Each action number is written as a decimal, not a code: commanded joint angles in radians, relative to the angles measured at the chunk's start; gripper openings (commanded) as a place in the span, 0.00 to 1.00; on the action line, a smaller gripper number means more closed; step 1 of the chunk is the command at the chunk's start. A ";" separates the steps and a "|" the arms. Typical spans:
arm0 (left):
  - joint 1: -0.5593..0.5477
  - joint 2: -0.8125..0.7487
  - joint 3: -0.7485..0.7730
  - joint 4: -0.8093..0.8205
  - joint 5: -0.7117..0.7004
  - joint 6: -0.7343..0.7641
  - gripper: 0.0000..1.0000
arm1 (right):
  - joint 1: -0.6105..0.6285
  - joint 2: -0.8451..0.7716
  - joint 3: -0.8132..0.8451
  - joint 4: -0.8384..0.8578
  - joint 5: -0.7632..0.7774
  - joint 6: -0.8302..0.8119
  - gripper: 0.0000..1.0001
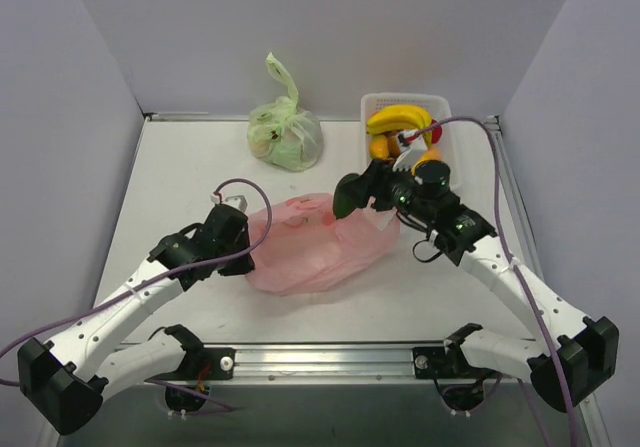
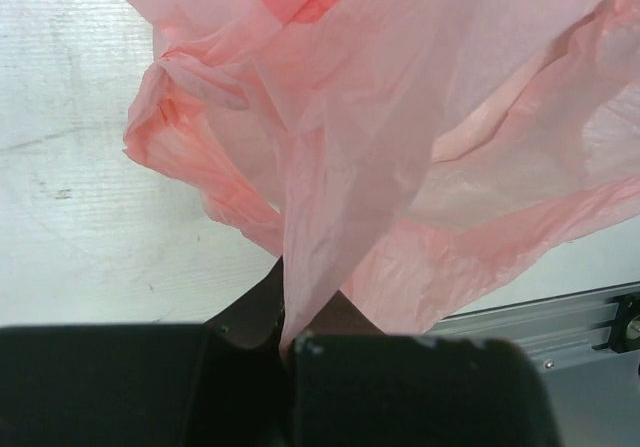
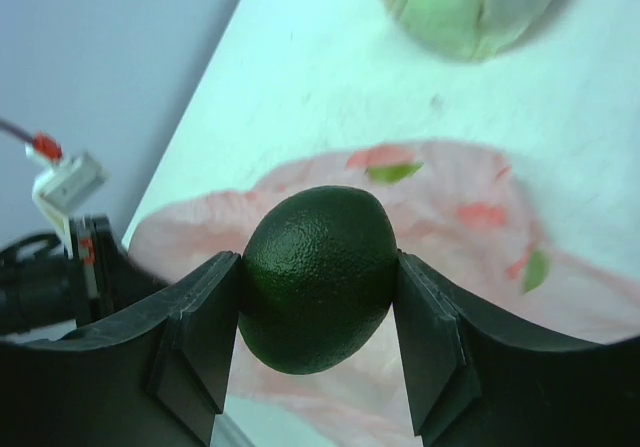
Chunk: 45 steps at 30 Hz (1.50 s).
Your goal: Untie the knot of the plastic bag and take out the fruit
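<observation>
The pink plastic bag lies flat and opened in the middle of the table; no knot shows. My left gripper is shut on the bag's left edge, and a fold of pink plastic runs down between its jaws. My right gripper is shut on a dark green fruit and holds it above the bag's right part. Its fingers press both sides of the fruit. Yellow bananas and other fruit lie in the white basket.
A pale green tied bag stands at the back centre and shows in the right wrist view. The white basket is at the back right. Grey walls enclose the table. A metal rail runs along the front edge.
</observation>
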 commanded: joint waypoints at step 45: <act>0.071 -0.144 -0.017 -0.039 -0.057 0.069 0.00 | -0.445 0.150 0.508 -0.390 0.140 -0.316 0.98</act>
